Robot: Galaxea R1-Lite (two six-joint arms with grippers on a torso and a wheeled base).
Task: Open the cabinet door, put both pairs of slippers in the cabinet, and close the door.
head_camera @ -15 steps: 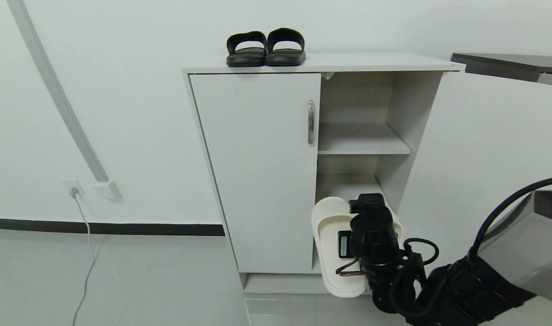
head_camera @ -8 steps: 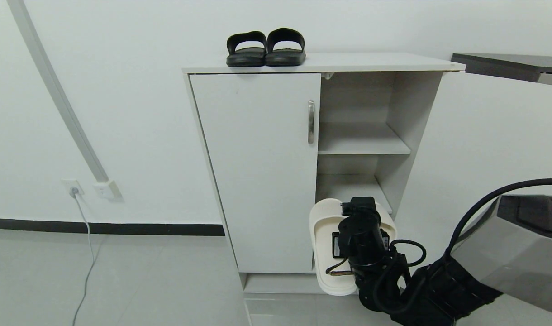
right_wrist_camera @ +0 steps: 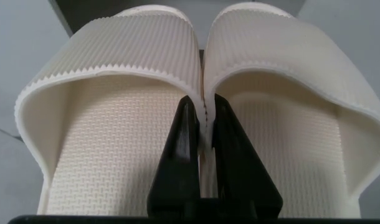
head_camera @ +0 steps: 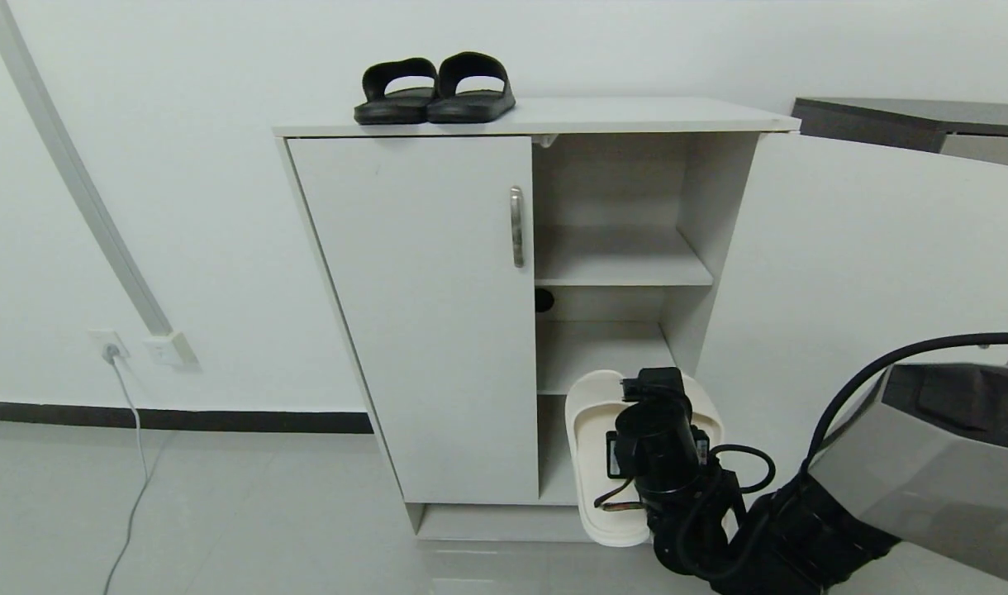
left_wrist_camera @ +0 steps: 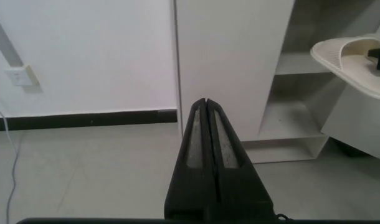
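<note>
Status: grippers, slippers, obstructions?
Right gripper shut on cream ribbed slippers, at white cabinet's open lower bay. Left gripper shut, empty. Black slippers atop cabinet. Path clear.

The cream slippers [right_wrist_camera: 115, 143] look like soft matt foam, straps finely ribbed and footbeds stamped with a small rough pattern; the black slippers [head_camera: 434, 91] are matt and rubbery. The cabinet [head_camera: 413, 330] is smooth matt white board with a brushed metal handle [head_camera: 516, 226], and the floor [head_camera: 223, 512] is pale tile with a faint sheen.

Slipper pair [head_camera: 435, 88] on the cabinet [head_camera: 636, 114] top, left end; second pair [head_camera: 591, 438] low before its open right half.
</note>
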